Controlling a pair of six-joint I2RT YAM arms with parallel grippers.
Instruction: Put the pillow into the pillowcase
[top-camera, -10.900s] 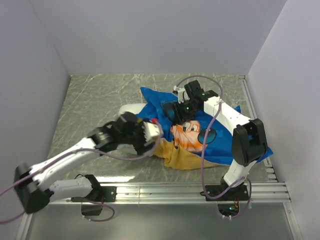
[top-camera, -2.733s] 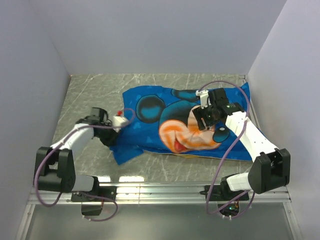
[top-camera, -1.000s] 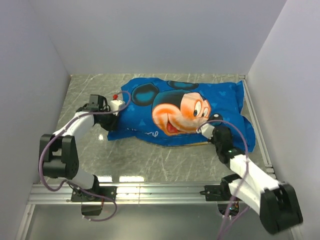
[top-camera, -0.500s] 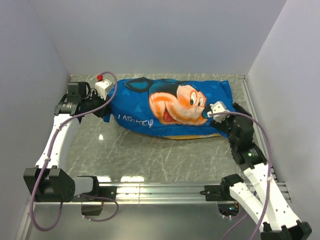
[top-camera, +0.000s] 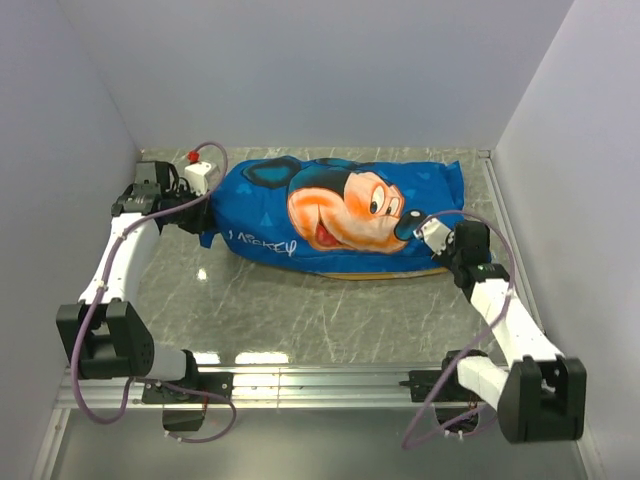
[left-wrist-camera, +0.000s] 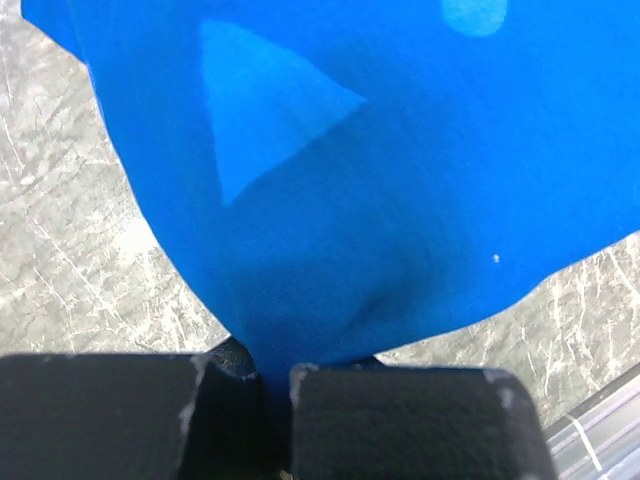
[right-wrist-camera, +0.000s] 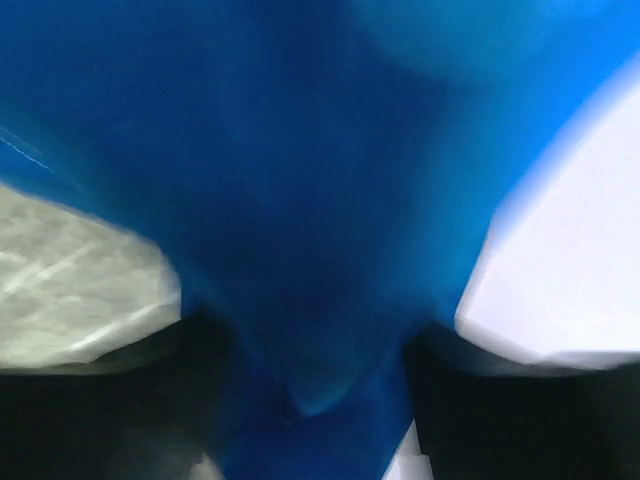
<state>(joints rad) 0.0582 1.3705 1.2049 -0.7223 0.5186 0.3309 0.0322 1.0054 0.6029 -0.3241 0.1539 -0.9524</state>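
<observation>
The blue pillowcase (top-camera: 330, 215) with the cartoon mouse face lies plump and stretched across the back of the table, a thin orange-yellow edge showing under it. The pillow is hidden inside it. My left gripper (top-camera: 205, 218) is shut on the case's left end, with blue cloth (left-wrist-camera: 400, 150) pinched between its black fingers (left-wrist-camera: 280, 375). My right gripper (top-camera: 422, 230) is at the right end, and bunched blue cloth (right-wrist-camera: 300, 150) fills the space between its fingers (right-wrist-camera: 315, 370). A blurred white patch (right-wrist-camera: 570, 250) shows beside the cloth; I cannot tell whether it is the pillow.
Grey walls close in the table on the left, back and right. Bare marble tabletop (top-camera: 300, 310) lies in front of the case. An aluminium rail (top-camera: 330, 380) with both arm bases runs along the near edge. Purple cables loop off both arms.
The filled case has slid back and left as my left arm drew its end toward the back left corner. My right gripper is now closing on the right end.
</observation>
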